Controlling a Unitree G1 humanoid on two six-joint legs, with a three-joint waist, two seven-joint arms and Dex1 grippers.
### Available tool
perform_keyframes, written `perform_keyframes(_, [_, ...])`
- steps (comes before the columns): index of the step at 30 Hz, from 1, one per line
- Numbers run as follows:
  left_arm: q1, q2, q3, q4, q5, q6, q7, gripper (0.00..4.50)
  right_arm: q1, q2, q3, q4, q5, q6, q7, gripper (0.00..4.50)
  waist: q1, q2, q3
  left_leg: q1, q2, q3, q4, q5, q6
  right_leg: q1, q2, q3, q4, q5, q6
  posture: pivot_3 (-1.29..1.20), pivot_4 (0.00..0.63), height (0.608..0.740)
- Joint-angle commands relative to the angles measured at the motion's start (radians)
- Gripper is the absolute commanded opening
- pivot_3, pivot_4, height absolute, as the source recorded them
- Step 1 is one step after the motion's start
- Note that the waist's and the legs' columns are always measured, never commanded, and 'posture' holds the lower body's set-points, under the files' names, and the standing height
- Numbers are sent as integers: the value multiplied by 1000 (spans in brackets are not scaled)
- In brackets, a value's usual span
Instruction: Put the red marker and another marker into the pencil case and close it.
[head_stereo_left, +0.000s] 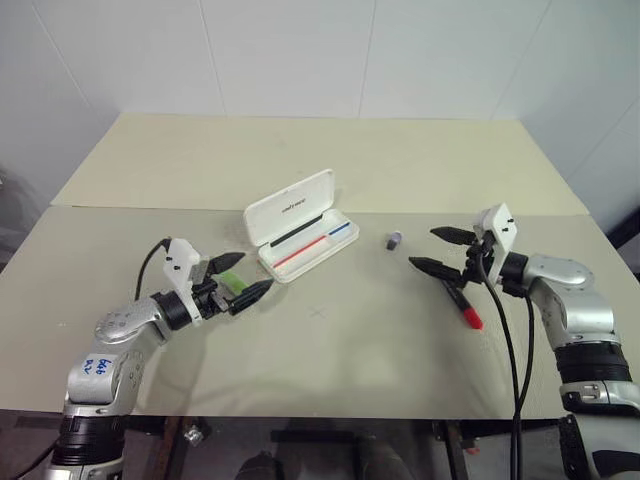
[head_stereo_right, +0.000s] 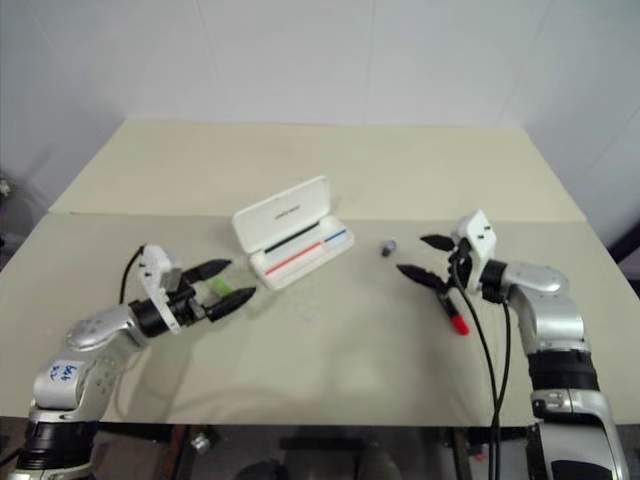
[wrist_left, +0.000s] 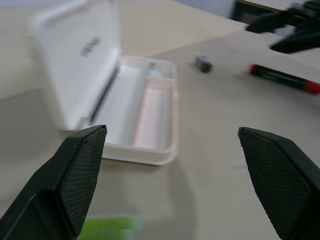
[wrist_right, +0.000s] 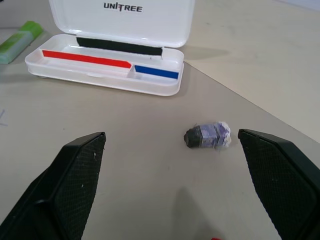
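Overhead, my white hard-plastic clamshell pencil case lies open mid-table, with my left gripper spread wide and empty over the chunky light-green marker at its seven o'clock. My right gripper is equally splayed, holding nothing; the slim black marker with a red end lies just beneath it. My right wrist view alone reads the lid lettering and details the small grey cylinder.

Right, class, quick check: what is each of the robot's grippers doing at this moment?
Left gripper: open, holding nothing, over the green marker.
Right gripper: open, holding nothing, above the red marker.
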Motion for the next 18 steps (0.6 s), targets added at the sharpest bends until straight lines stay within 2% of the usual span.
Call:
perform_keyframes(1, [-23,14,2,-17,-49,15,-49,4476,9,-9,-36,-66,30,13,-24,4500,-2,0,0,0,0,0,0,0,0,0,0,0,0,0,0,0,150,740])
perform_keyframes(9, [-87,29,8,43,-52,42,-86,4476,30,17,-22,-159,64,56,-56,4500,0,0,0,1,0,0,1,1,-1,0,0,0,-2,0,0,0,150,740])
perform_keyframes(18, [-150,82,-62,84,-20,81,-135,4476,106,13,20,-243,89,49,25,4500,1,0,0,0,-1,-1,0,0,0,0,0,0,-2,0,0,0,150,740])
